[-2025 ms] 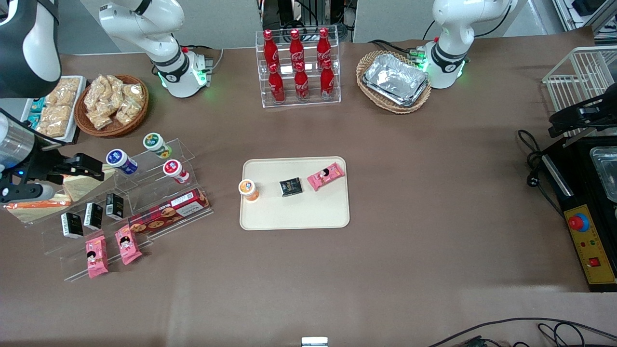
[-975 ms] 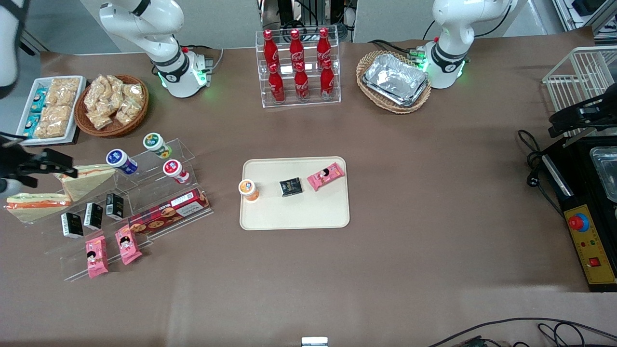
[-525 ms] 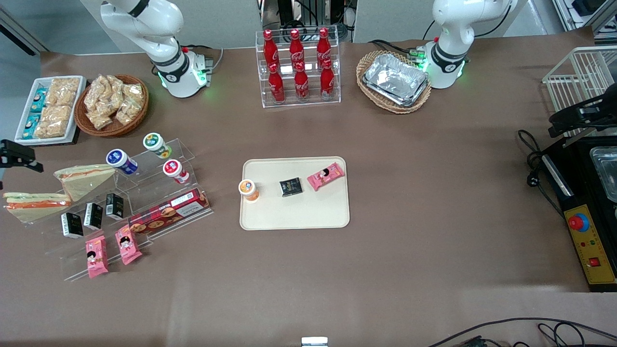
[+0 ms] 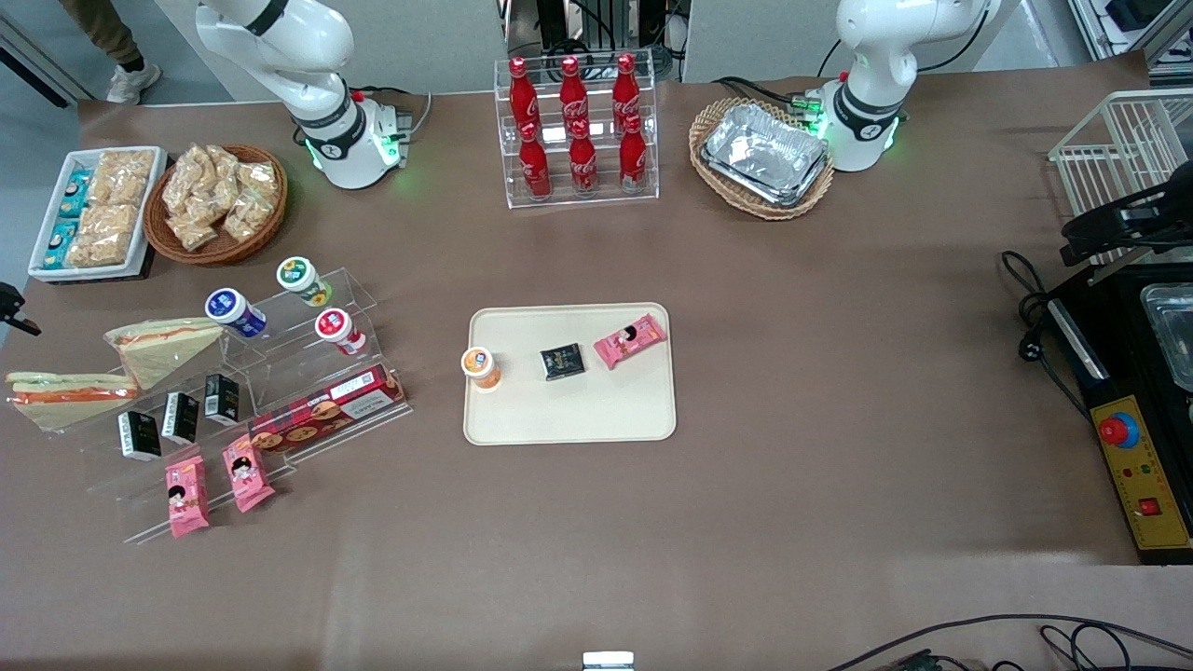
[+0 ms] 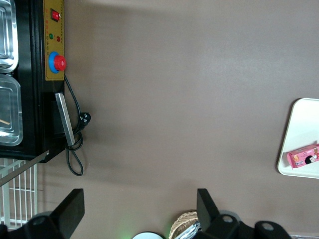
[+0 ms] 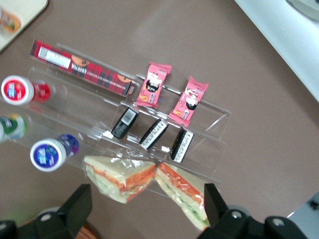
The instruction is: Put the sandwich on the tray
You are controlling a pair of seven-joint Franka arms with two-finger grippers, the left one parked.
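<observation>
The sandwich [image 4: 70, 391] lies edge-on on the clear stand at the working arm's end of the table, pale bread with orange-red and green stripes. It also shows in the right wrist view [image 6: 182, 196]. A like sandwich [image 4: 168, 343] showing its broad bread face lies beside it, and also shows in the right wrist view [image 6: 122, 177]. The cream tray [image 4: 569, 415] sits mid-table. My gripper [image 6: 144, 219] is open and empty, high above both sandwiches. In the front view only a black bit of the gripper [image 4: 9, 306] shows at the frame edge.
The tray holds an orange-lidded cup [image 4: 480, 365], a black pack [image 4: 563, 362] and a pink pack [image 4: 630, 340]. The clear stand [image 4: 280, 373] carries jars, black packs, pink packs and a cookie box [image 4: 326, 408]. A snack basket [image 4: 216, 203], a white dish [image 4: 93, 212], a cola rack [image 4: 578, 130] and foil trays [image 4: 764, 154] stand farther from the camera.
My gripper was low over the sandwiches; it has drawn up and away toward the working arm's end, nearly out of the front view. Both sandwiches stay on the stand.
</observation>
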